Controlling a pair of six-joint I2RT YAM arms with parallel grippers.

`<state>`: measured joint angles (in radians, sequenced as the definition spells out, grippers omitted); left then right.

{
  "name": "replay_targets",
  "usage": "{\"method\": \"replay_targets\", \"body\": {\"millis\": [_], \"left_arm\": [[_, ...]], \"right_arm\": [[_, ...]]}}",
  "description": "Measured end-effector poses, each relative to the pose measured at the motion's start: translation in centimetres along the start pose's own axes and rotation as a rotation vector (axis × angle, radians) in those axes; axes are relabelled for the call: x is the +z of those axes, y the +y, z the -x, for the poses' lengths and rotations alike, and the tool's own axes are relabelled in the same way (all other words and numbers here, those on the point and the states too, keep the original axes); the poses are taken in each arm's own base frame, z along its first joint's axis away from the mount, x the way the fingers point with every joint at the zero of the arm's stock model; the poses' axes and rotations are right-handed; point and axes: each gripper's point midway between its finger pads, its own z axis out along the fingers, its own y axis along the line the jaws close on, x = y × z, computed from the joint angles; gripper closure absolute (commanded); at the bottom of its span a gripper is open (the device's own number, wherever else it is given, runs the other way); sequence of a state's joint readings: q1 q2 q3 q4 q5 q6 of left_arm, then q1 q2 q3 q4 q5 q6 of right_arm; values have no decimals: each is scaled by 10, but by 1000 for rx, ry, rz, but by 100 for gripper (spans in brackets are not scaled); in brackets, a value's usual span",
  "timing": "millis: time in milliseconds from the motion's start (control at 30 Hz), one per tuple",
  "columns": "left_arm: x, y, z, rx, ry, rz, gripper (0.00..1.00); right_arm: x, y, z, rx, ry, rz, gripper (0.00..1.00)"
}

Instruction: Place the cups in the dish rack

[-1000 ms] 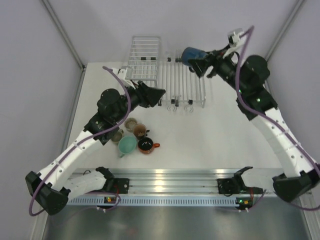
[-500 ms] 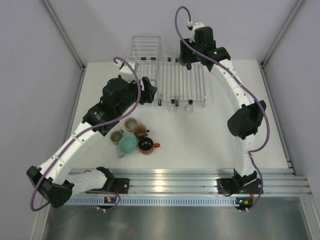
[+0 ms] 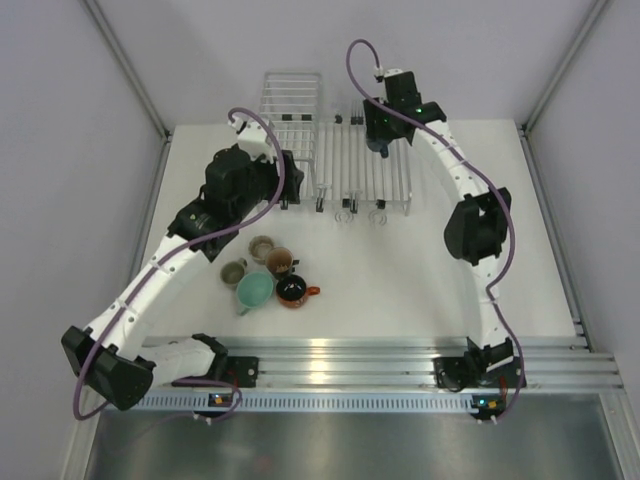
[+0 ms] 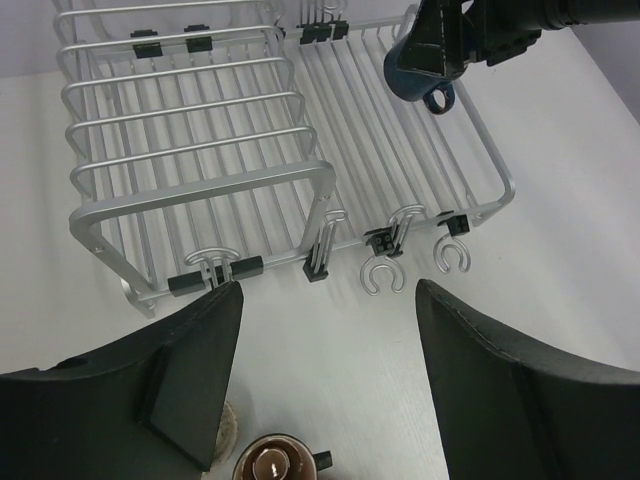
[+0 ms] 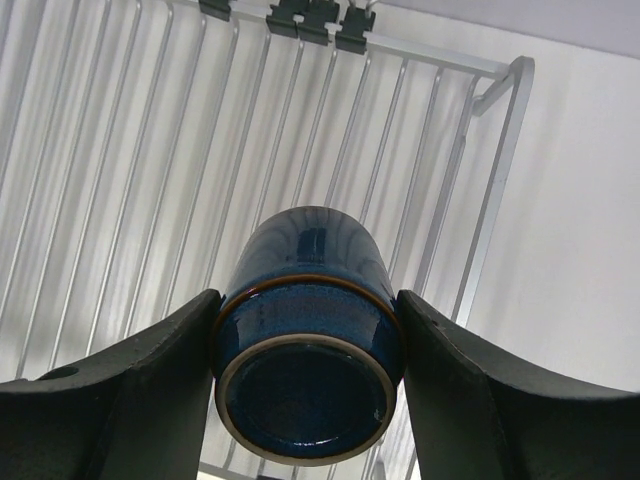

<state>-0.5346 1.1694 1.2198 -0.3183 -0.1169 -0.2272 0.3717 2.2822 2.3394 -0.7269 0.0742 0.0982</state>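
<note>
Here, R gripper (image 5: 307, 310) holds blue cup (image 5: 305, 350) over rack (image 3: 350, 175).

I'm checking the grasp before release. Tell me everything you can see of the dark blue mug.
The dark blue mug is glossy glazed ceramic, speckled, with a thin brown band and a pale ring around the end facing the right wrist camera, seemingly its base. A small loop handle shows in the left wrist view. The right claw pinches it, one finger on each side. It hangs over the far right part of the dish rack; whether it touches the bars cannot be told.
</note>
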Motion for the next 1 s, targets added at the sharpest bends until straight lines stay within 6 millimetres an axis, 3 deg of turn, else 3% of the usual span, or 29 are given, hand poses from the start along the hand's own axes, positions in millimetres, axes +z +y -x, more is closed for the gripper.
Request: {"method": "replay_targets", "body": {"millis": [333, 833, 1000], "left_arm": [[7, 10, -33, 3, 64, -32, 24], [4, 23, -20, -60, 18, -73, 23], [4, 28, -21, -86, 21, -82, 23]], "right_arm": [[33, -9, -33, 5, 78, -17, 100], [59, -16, -56, 19, 123, -41, 100], [62, -17, -52, 24, 100, -46, 96]]}}
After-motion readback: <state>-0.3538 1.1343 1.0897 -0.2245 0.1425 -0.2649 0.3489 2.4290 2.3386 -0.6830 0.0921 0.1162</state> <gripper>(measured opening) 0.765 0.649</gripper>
